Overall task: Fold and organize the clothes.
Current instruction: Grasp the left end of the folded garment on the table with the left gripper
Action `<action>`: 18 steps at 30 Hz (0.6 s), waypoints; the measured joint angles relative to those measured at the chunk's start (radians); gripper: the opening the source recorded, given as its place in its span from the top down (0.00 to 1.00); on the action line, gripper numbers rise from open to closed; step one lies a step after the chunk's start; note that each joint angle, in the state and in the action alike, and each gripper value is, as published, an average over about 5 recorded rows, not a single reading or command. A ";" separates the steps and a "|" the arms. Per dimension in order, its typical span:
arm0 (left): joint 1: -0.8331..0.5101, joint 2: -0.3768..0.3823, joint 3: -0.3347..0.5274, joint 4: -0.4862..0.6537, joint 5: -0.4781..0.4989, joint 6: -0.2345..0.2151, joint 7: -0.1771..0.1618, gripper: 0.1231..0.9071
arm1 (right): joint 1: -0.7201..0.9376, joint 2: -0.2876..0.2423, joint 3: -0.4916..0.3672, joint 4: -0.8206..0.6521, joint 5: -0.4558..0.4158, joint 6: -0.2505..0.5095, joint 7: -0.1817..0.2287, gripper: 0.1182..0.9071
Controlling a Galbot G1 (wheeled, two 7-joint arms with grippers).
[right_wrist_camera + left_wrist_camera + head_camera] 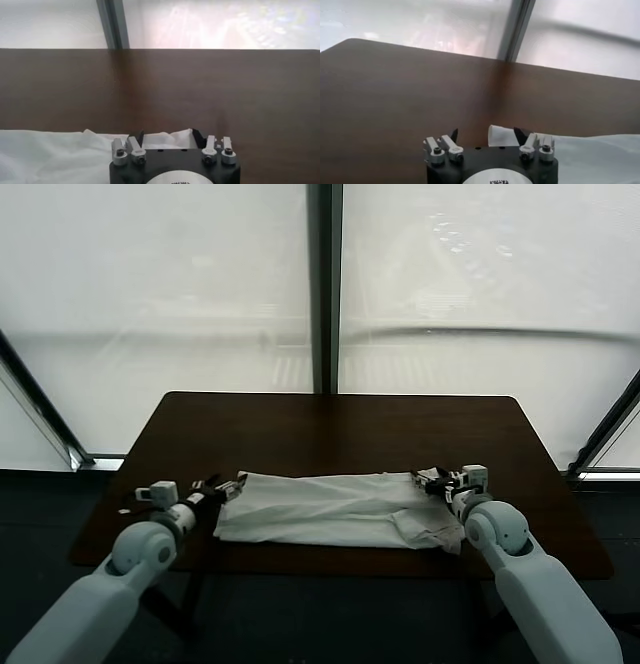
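The T-shirt (335, 511) lies flat across the near half of the brown surface (340, 429), already folded into a long pale band running side to side, with a rumpled lump at its right end. The left end effector (222, 487) sits low at the shirt's left edge, its fingers (521, 135) apart with the cloth corner poking up between them. The right end effector (438, 483) is down at the shirt's right end, fingers (138, 137) spread over a raised ridge of fabric. Neither one looks clamped yet; I'd call both of them open around cloth, not gripping it.

This reads as the two-handed pinch before the next fold. To do it well, each side wants to catch every layer at its edge, not just the top one, and close at the same time. The right end is the risky one: that bunched fabric could slip out or drag crooked. Lift evenly and keep the band taut between the two ends.
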 joint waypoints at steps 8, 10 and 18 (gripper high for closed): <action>-0.003 -0.008 0.013 0.014 0.018 -0.007 0.010 0.46 | 0.007 0.004 -0.004 -0.005 0.000 0.001 -0.001 0.62; -0.005 -0.008 0.013 0.018 0.020 -0.012 0.012 0.58 | 0.007 0.005 -0.003 -0.005 0.000 0.003 -0.002 0.64; -0.021 -0.010 0.010 0.031 0.018 -0.035 0.013 0.88 | -0.003 0.005 0.009 -0.004 0.000 0.020 -0.002 0.97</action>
